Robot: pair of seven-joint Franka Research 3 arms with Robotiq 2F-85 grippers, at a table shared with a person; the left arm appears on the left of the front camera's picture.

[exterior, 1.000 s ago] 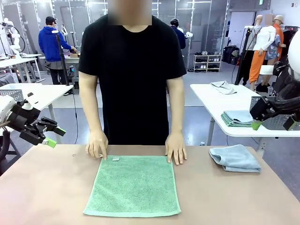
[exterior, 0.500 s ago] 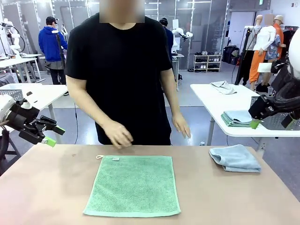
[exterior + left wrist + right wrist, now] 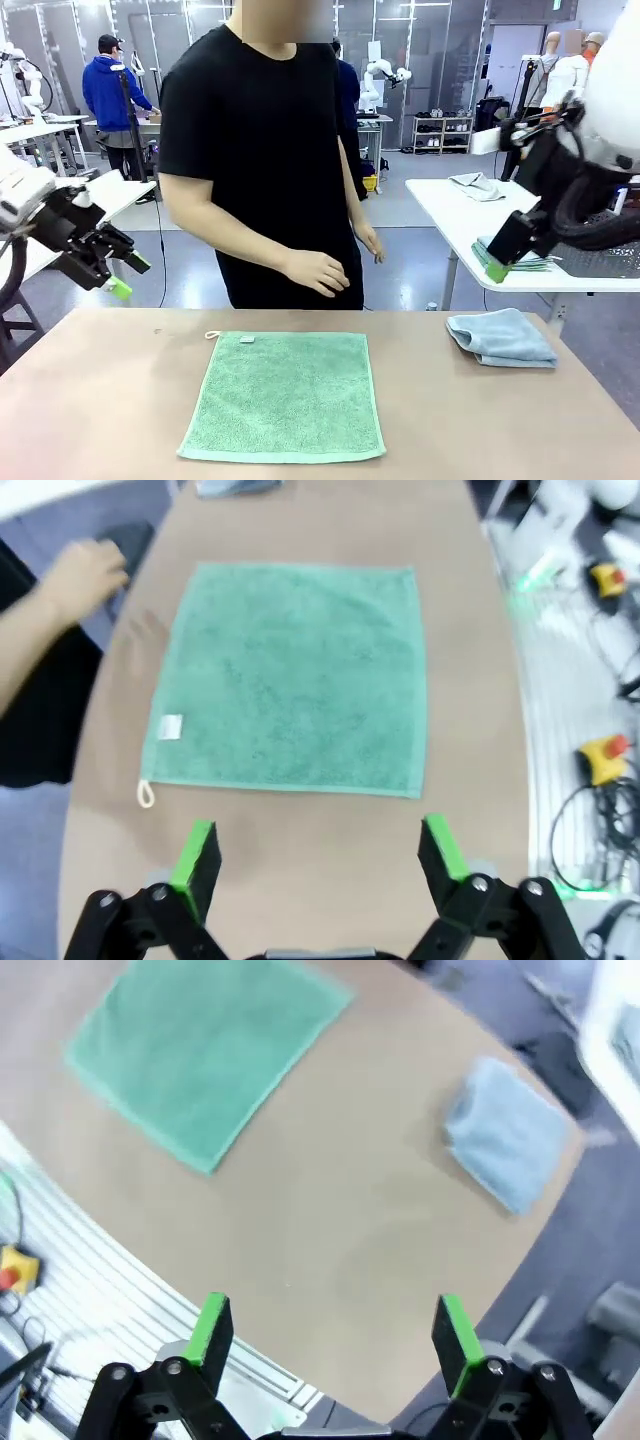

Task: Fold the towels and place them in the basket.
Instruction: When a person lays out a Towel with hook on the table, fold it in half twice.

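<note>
A mint green towel (image 3: 285,395) lies spread flat on the brown table (image 3: 90,400), its loop and white label at the far left corner. The pale blue-grey towel (image 3: 500,337) sits bunched at the table's right. My left gripper (image 3: 130,277) hangs open in the air off the table's left edge. My right gripper (image 3: 505,262) hovers open, high at the right. The left wrist view looks down on the green towel (image 3: 295,675) beyond the open left gripper (image 3: 320,845). In the right wrist view, the open right gripper (image 3: 335,1325) is above both the green towel (image 3: 205,1055) and the blue towel (image 3: 510,1135). A dark grey mesh basket (image 3: 600,262) stands on a white side table, partly behind my right arm.
A person in a black shirt stands at the far edge, one hand (image 3: 315,270) held above the table. The person's hand (image 3: 90,565) also shows in the left wrist view. Folded cloths (image 3: 520,255) lie on the white side table (image 3: 450,205).
The person lifted both hands off the green towel's far corners and turned aside. Both of my arms rose; the right one swung inward. The towels have not moved.
</note>
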